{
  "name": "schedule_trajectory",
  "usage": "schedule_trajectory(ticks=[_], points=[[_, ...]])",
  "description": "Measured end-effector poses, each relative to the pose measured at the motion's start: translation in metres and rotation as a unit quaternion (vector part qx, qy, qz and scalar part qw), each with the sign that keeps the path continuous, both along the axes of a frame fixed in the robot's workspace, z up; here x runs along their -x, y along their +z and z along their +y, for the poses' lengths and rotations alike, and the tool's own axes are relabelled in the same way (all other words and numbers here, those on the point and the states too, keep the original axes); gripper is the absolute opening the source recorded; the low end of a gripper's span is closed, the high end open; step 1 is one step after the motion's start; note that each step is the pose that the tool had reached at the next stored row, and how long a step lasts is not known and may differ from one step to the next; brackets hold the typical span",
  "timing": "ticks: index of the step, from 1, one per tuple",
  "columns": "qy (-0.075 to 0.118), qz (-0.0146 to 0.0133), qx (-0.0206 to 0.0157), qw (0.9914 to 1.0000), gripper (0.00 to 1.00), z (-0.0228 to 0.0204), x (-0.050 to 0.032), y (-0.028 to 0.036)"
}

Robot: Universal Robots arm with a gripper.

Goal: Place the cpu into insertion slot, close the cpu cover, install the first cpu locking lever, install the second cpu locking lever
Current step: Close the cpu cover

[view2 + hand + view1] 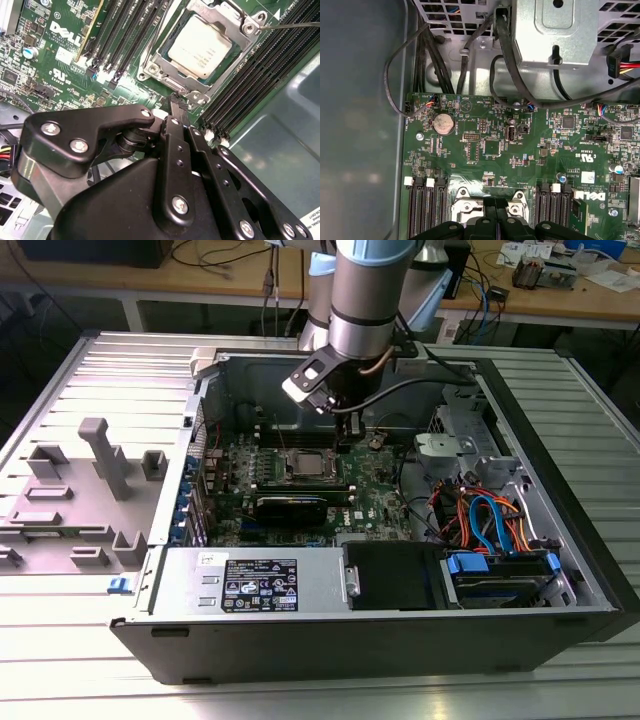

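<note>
**Chip seated, fingers closed beside the socket**

At the exterior view's left lies a grey fixture tray (95, 475), well apart from the work. Next comes the open computer case (560, 570) with its green circuit board (375, 505). Near the board's middle, the cpu (305, 466) sits flat in the insertion slot (146, 65). In the second wrist view the cpu cover (220, 11) appears to lie down around the chip, whose silver top shows through the window.

Just to the right of the socket hangs the gripper (345, 425). In both wrist views its fingers are pressed together with nothing seen between them. Their tip sits at the socket's near edge, and whether it touches I cannot tell. A thin locking lever (290, 25) runs off from one socket corner.

The chip looks light, rigid and fragile, best held by its edges alone. The lever is likely springy wire, slippery on its shaft, so its bent end gives the surer purchase. Furthest right sit the coloured drive cables (485, 520).
</note>
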State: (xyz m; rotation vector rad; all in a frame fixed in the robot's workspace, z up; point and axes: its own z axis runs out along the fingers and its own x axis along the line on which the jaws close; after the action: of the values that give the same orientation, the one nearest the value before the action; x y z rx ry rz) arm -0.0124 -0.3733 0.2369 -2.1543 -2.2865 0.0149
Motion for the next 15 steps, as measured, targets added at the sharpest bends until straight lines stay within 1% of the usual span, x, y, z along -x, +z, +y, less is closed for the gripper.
schedule_trajectory(ticks=[4, 12, 15], points=[[0.000, 0.0000, 0.0000, 1.00000, 0.11, 0.0000, 0.0035, -0.0010], [0.000, 0.0000, 0.0000, 1.00000, 0.11, 0.0000, 0.0168, -0.0032], [0.000, 0.0000, 0.0000, 1.00000, 0.11, 0.0000, 0.0179, -0.0035]])
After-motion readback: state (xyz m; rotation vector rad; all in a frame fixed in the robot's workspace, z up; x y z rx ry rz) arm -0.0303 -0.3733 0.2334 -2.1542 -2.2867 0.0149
